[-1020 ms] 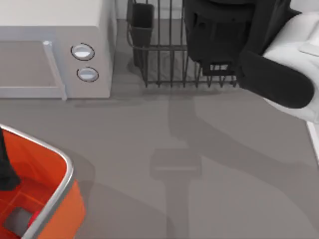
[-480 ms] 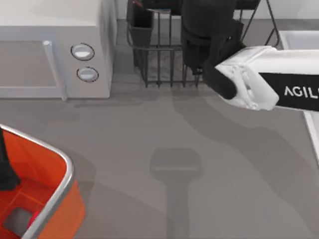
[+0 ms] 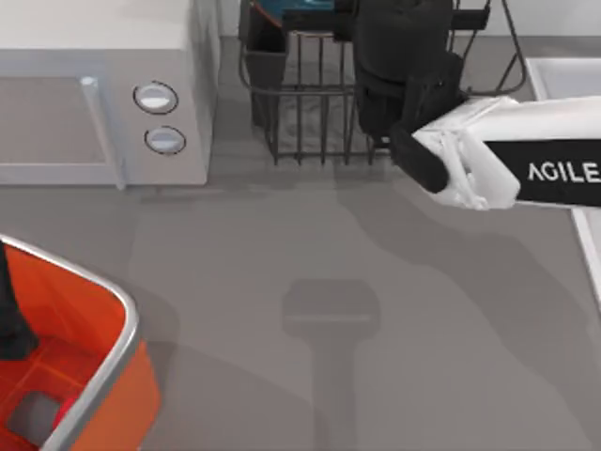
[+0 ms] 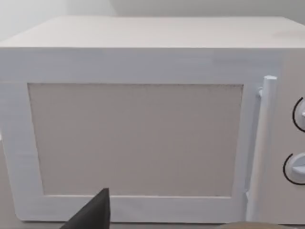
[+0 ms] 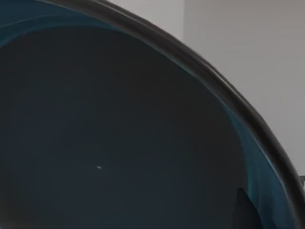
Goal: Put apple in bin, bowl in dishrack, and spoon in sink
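The teal-blue bowl point(image 3: 299, 13) hangs over the back of the black wire dishrack point(image 3: 310, 113) at the top centre of the table. My right gripper point(image 3: 352, 23) is shut on it, its fingers hidden under the black wrist. The right wrist view looks straight into the bowl's dark inside point(image 5: 119, 133). The red apple point(image 3: 64, 412) lies on the floor of the orange bin point(image 3: 113, 376) at the lower left. My left arm point(image 3: 9, 319) stands over the bin at the left edge. A corner of the pale sink point(image 3: 563, 70) shows at the right edge. The spoon is out of view.
A white microwave point(image 3: 94, 85) with two round knobs stands at the back left, beside the dishrack, and the left wrist view faces its door point(image 4: 133, 138). A dark cup point(image 3: 266, 47) sits at the rack's left corner. The white right forearm point(image 3: 526, 169) reaches in from the right.
The right arm shifted slightly over the dishrack. The bowl's teal edge has come into sight above the back of the rack. Left arm and apple have not moved.
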